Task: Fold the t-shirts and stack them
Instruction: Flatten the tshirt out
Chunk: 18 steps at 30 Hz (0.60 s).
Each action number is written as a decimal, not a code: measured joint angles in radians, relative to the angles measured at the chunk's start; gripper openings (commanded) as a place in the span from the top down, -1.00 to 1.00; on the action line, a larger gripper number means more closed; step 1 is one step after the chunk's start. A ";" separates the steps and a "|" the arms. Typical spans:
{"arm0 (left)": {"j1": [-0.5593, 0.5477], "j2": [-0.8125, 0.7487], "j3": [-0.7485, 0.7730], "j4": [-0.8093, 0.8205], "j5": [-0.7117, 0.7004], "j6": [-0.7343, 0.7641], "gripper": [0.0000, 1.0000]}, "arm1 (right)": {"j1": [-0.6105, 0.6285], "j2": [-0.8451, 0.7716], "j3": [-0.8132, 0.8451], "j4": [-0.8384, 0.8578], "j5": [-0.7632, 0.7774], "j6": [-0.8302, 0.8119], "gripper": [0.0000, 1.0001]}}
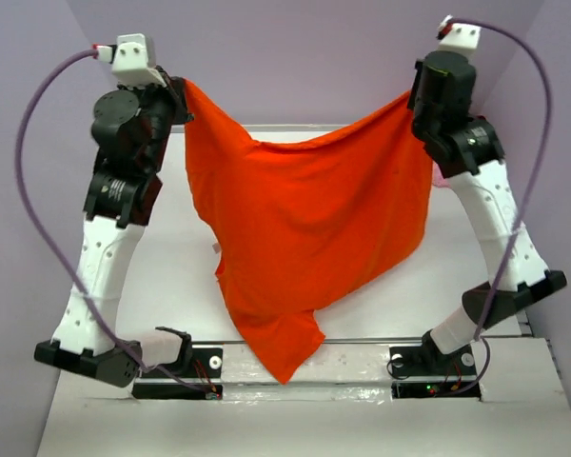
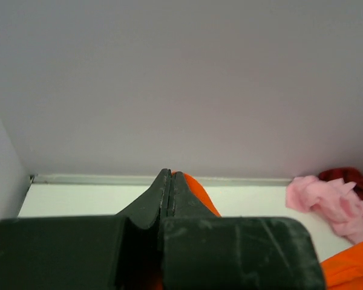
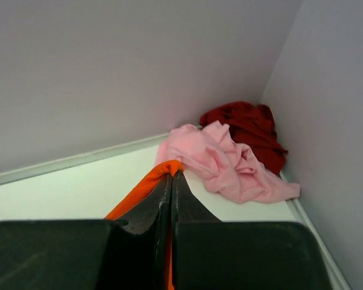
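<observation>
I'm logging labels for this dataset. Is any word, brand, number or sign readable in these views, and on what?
None can be read.
The orange t-shirt, pinched by the left gripper and the right gripper, is plain.
The pink t-shirt and the dark red t-shirt show no print.
The left arm and the right arm show no legible marking.

A white table (image 1: 162, 286) is enclosed by pale purple walls (image 1: 295, 57) on 3 sides. A thin metal strip (image 2: 97, 179) is seen along its far edge.
</observation>
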<state>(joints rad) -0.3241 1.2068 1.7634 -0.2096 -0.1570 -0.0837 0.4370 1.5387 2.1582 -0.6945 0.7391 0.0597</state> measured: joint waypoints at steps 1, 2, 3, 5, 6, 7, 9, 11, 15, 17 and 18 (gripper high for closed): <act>0.014 0.012 -0.023 0.008 0.009 -0.003 1.00 | -0.018 0.032 -0.053 0.045 0.016 0.001 1.00; 0.049 0.044 -0.077 0.035 0.022 -0.008 1.00 | -0.029 0.047 -0.096 0.071 0.024 0.000 1.00; 0.068 0.069 -0.110 0.053 0.029 -0.011 1.00 | -0.046 0.059 -0.172 0.118 0.038 0.001 1.00; 0.118 0.136 -0.202 0.129 0.055 -0.023 1.00 | -0.079 0.099 -0.272 0.165 0.053 0.007 1.00; 0.135 0.160 -0.229 0.147 0.060 -0.026 1.00 | -0.098 0.135 -0.321 0.201 0.058 0.019 1.00; 0.154 0.196 -0.267 0.183 0.061 -0.034 1.00 | -0.116 0.177 -0.355 0.232 0.063 0.033 1.00; 0.183 0.267 -0.347 0.270 0.061 -0.051 1.00 | -0.138 0.244 -0.390 0.263 0.064 0.057 1.00; 0.201 0.340 -0.414 0.336 0.052 -0.065 1.00 | -0.159 0.323 -0.415 0.295 0.062 0.090 1.00; 0.211 0.531 -0.449 0.430 0.025 -0.078 1.00 | -0.177 0.472 -0.406 0.366 0.054 0.113 1.00; 0.211 0.607 -0.448 0.469 0.019 -0.079 1.00 | -0.181 0.571 -0.359 0.391 0.043 0.113 1.00; 0.211 0.631 -0.448 0.477 0.019 -0.080 1.00 | -0.182 0.601 -0.345 0.397 0.039 0.114 1.00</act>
<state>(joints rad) -0.1135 1.8381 1.3151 0.2676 -0.1375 -0.1635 0.2554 2.1399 1.8130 -0.2970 0.7776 0.1734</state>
